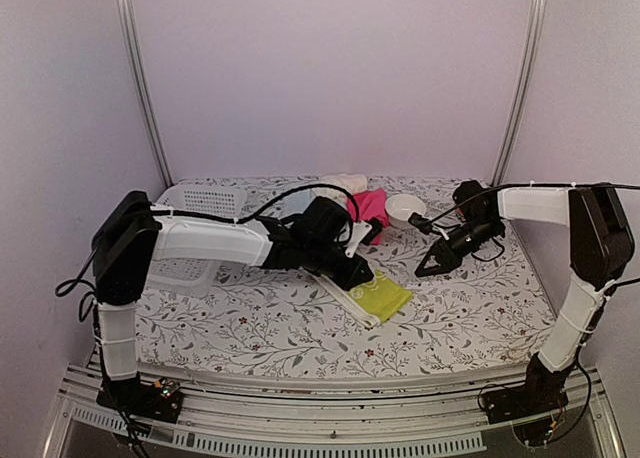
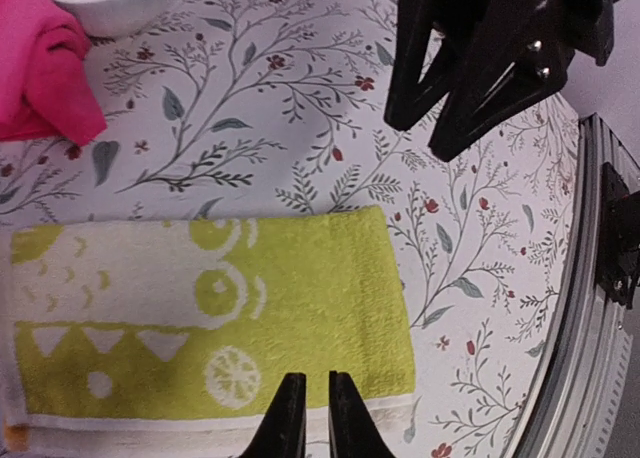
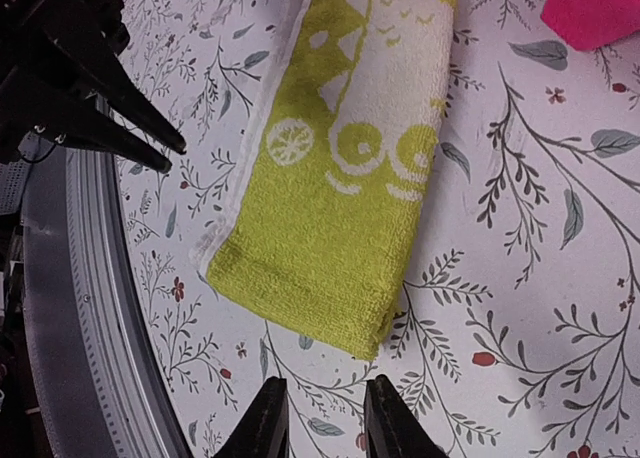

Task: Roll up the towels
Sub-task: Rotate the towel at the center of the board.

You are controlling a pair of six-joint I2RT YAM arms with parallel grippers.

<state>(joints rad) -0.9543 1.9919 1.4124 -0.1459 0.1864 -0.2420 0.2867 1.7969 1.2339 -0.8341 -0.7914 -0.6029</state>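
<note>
Yellow-green towel [image 1: 385, 300], terry with a white pattern and white hem, lies folded in a long flat strip mid-desk [image 1: 250, 328], with bare floral covering along its front and right edges. Left claw [image 2: 315, 408] hovers at the hem, fingers a slim gap apart and gripping nothing; right claw [image 3: 325, 418] is spread, empty, just off the towel's short end. Hot pink towel [image 1: 372, 206] sits bunched beside a white bowl [image 1: 405, 208] behind; white slotted basket [image 1: 210, 200] back left.

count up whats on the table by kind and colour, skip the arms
yellow-green towel: 1
pink towel: 1
cream towel: 1
light blue towel: 1
bowl: 1
basket: 1
total: 6, not counting anything hidden behind the left arm
</note>
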